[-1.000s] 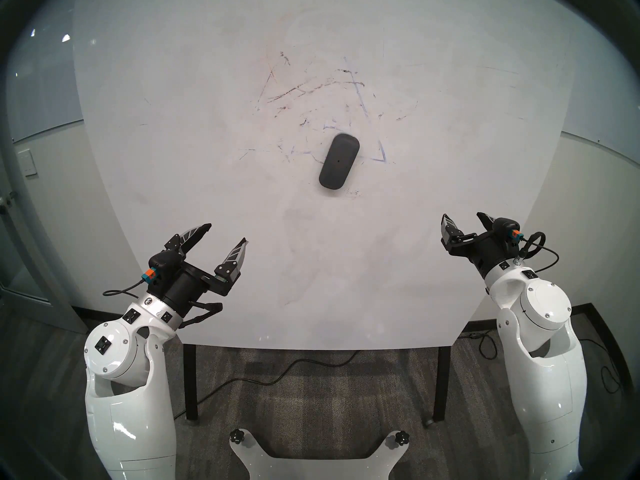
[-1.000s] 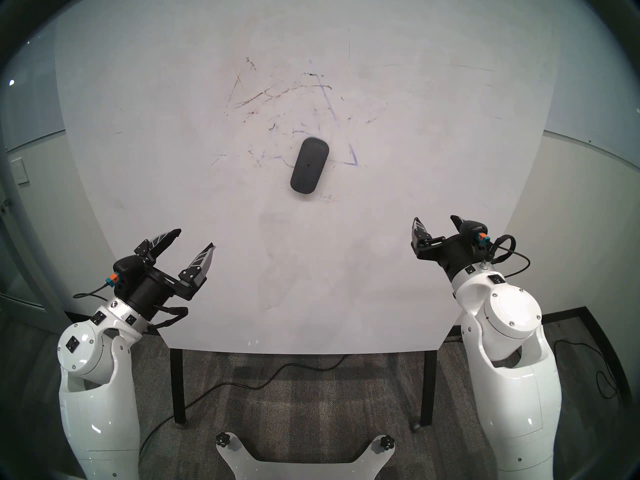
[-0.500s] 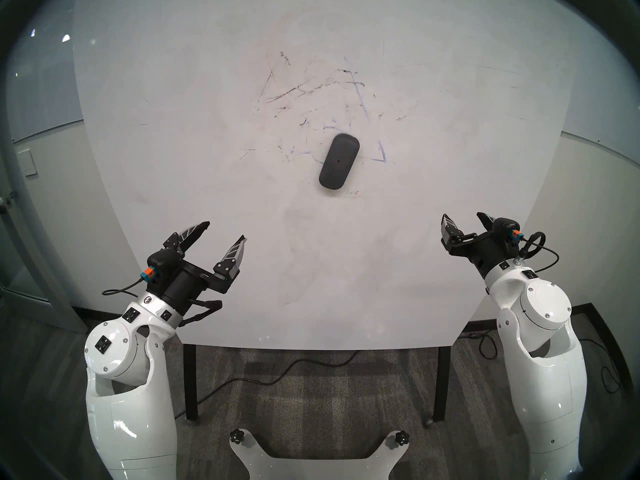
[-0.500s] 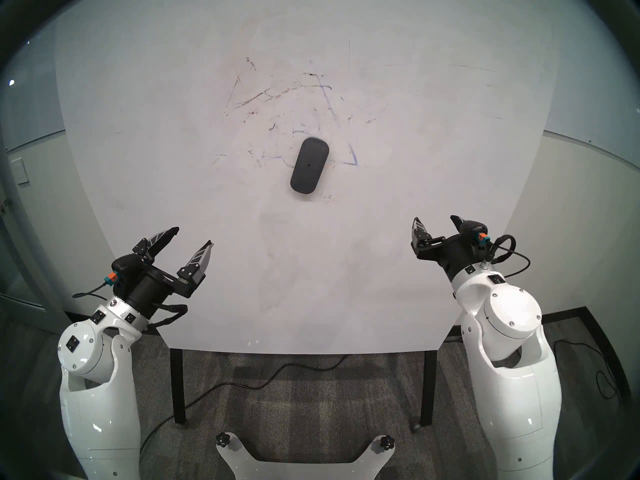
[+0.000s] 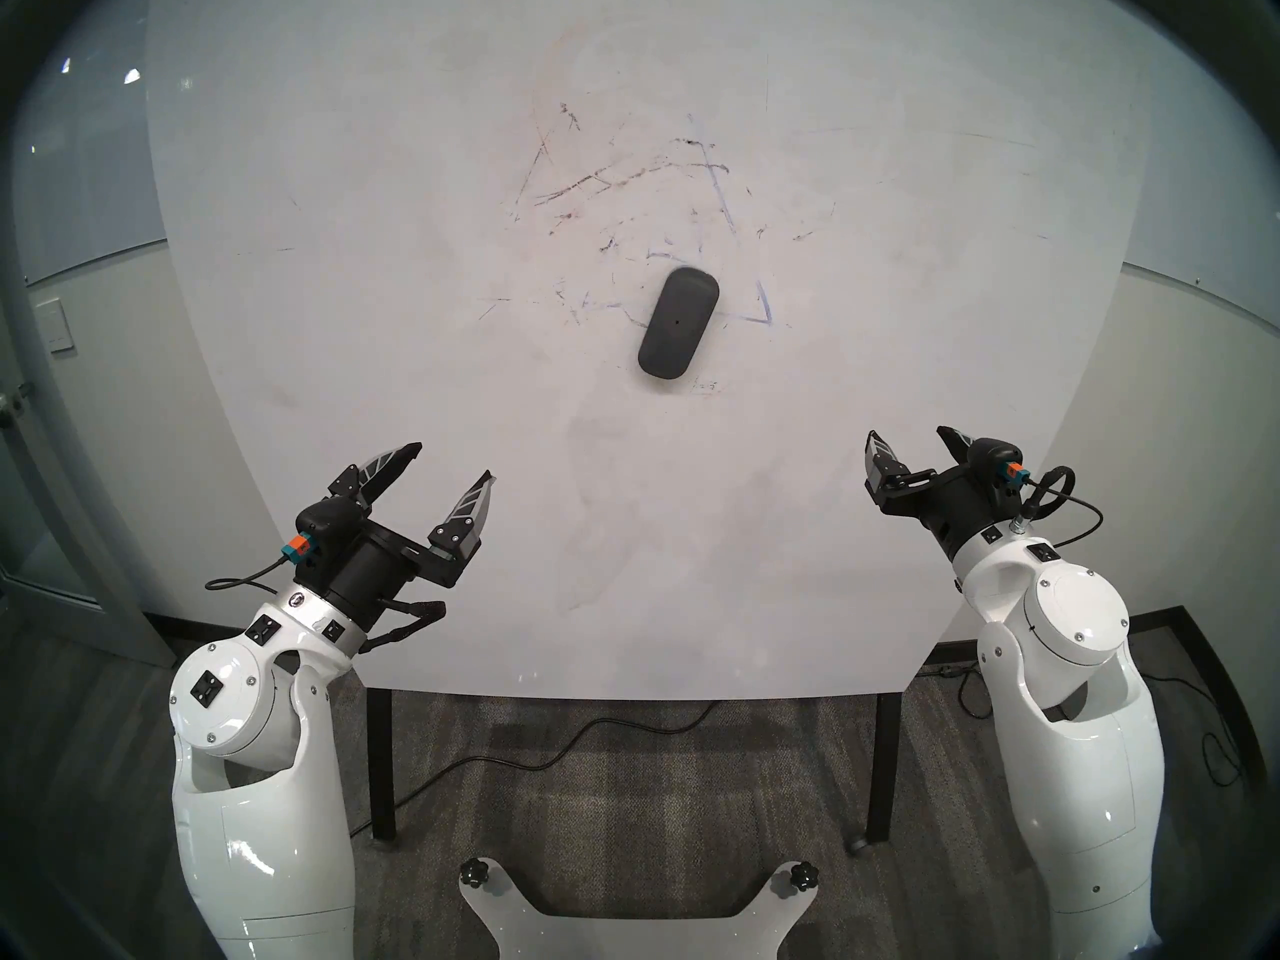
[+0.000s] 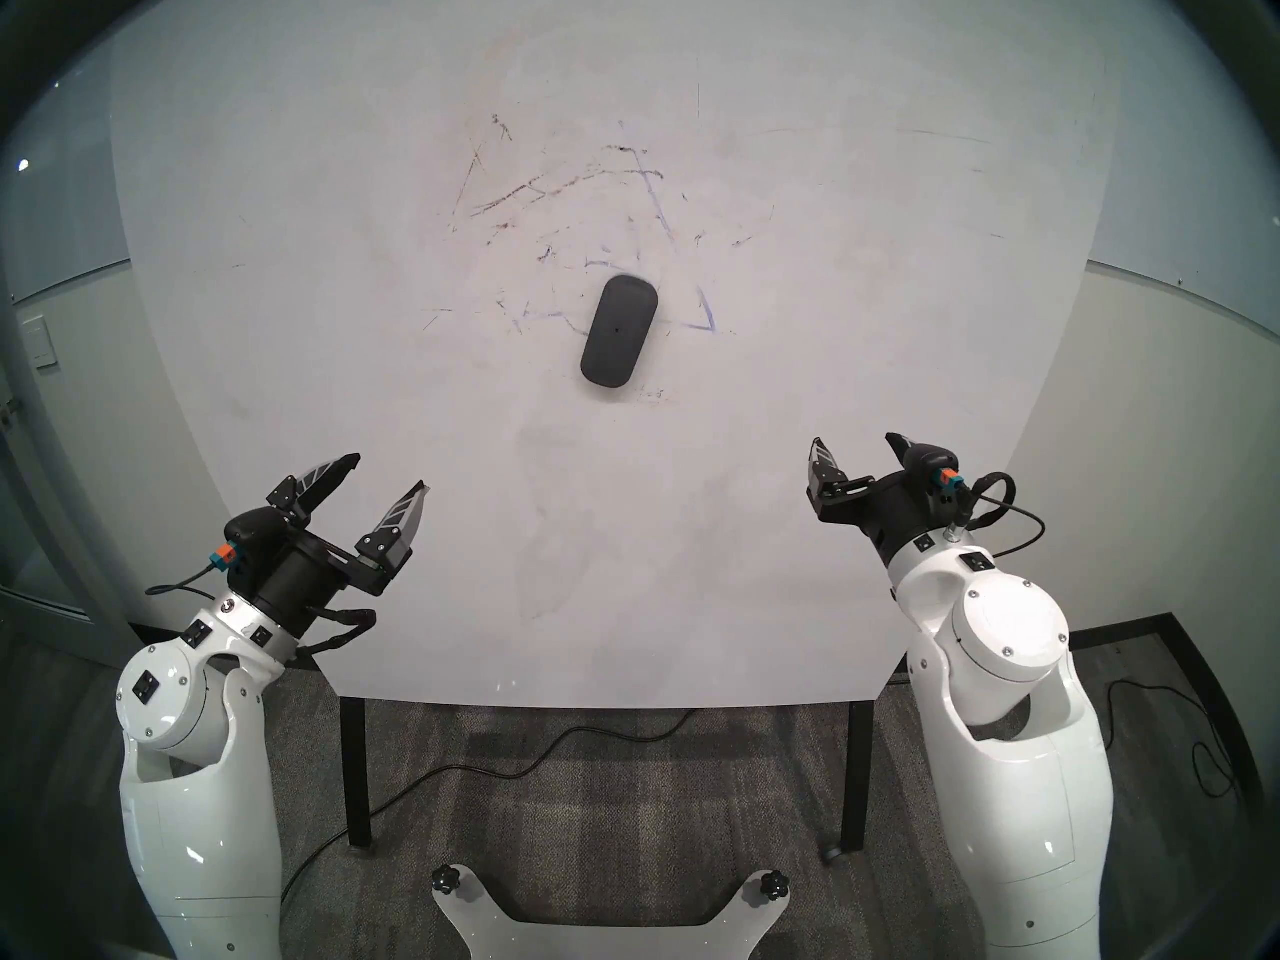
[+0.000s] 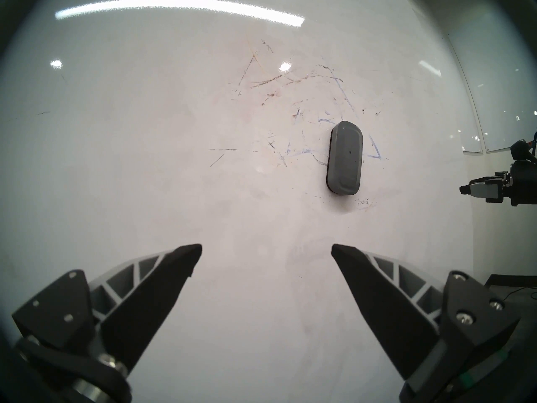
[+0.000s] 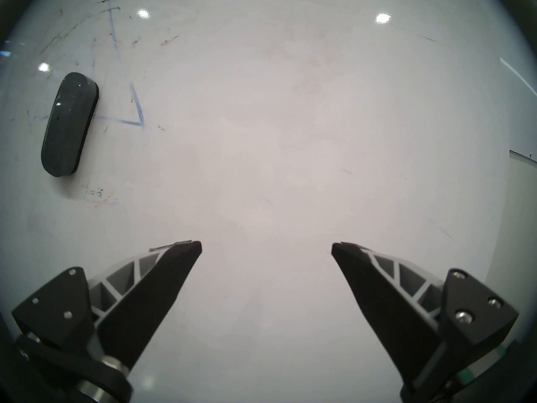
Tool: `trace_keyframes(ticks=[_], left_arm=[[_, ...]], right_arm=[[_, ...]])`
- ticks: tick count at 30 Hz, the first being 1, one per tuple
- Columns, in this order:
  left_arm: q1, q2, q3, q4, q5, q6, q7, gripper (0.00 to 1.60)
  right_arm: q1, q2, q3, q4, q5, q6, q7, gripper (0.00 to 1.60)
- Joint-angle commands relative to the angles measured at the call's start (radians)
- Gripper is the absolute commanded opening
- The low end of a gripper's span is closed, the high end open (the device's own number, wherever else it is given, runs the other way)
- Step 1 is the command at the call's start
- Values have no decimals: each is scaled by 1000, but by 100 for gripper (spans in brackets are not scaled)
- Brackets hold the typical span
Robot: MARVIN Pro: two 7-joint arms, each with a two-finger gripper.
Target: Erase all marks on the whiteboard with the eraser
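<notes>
The dark grey oblong eraser lies on the flat white whiteboard, over the lower side of a partly wiped blue triangle. The marks are thin blue lines and dark and reddish-brown streaks spread around and beyond the eraser. My left gripper hovers open near the board's near left. My right gripper hovers open at the near right. Both hold nothing and stand well short of the eraser.
The board rests on black legs over grey carpet with a black cable. Pale walls flank the board on both sides. A white bracket with two black knobs sits at the bottom centre.
My right arm has shifted a little to the left, gripper still open. The left arm and the eraser have not moved.
</notes>
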Motion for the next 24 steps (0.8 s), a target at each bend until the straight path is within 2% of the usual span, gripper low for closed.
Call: trace_keyframes(ticks=[1, 7, 11, 16, 19, 22, 24], left_arm=[[-4, 3, 2, -15, -5, -4, 1, 160], [-4, 3, 1, -14, -5, -4, 1, 160], [-4, 3, 1, -14, -5, -4, 0, 160], [-4, 4, 2, -14, -6, -4, 1, 160], [-4, 4, 2, -14, -6, -4, 1, 160], [-4, 4, 2, -14, -6, -4, 1, 160], [-4, 4, 2, -14, -6, -4, 1, 160]], right_arm=[[13, -23, -27, -59, -22, 29, -44, 160], [30, -46, -63, -97, -20, 105, -69, 160], [40, -56, -87, -110, -28, 127, -82, 160], [57, -74, -151, -140, -32, 183, -89, 160], [57, -74, -151, -140, -32, 183, -89, 160], [66, -88, -199, -157, -50, 214, -111, 160], [66, -88, -199, -157, -50, 214, -111, 160]])
